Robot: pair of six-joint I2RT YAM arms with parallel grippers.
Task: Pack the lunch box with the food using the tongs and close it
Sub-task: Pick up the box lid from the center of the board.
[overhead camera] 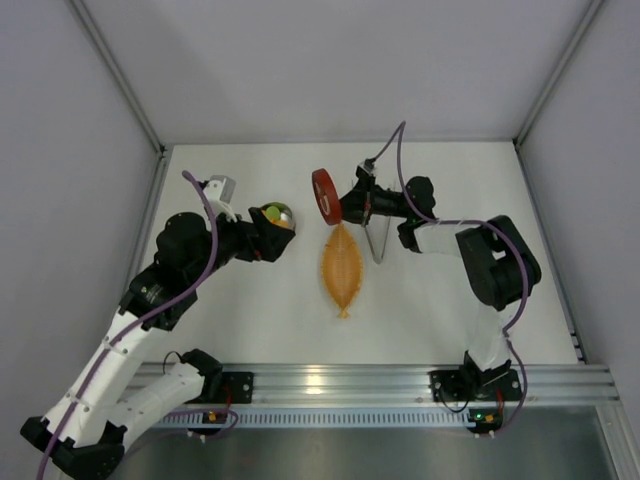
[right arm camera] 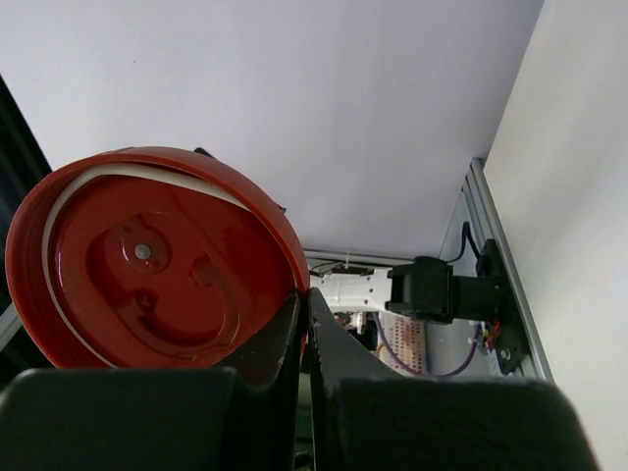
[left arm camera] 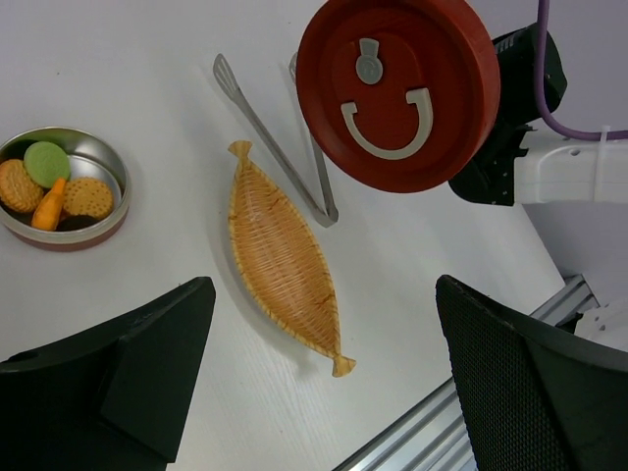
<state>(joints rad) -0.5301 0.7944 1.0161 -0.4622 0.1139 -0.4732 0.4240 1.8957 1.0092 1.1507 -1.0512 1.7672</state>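
Note:
The lunch box (left arm camera: 106, 173), a small round tin, stands uncovered on the table with the food (left arm camera: 86, 196) inside: tan, green, orange and dark pieces. From above the lunch box (overhead camera: 277, 212) lies just past my left gripper (overhead camera: 272, 240). That gripper (left arm camera: 324, 392) hangs open above the table with nothing between its fingers (left arm camera: 118, 383). My right gripper (overhead camera: 345, 207) is shut on the rim of the round red lid (overhead camera: 323, 195), holding it on edge in the air. The lid (left arm camera: 446, 59) shows its white mark, and its red underside (right arm camera: 147, 260) rises from the closed right gripper (right arm camera: 305, 314). The silver tongs (left arm camera: 275, 147) lie in a narrow V on the table.
An orange woven leaf-shaped tray (overhead camera: 341, 265) lies empty between the two arms, the tongs (overhead camera: 376, 240) just right of it. White walls enclose the table on three sides. An aluminium rail (overhead camera: 330, 380) runs along the near edge.

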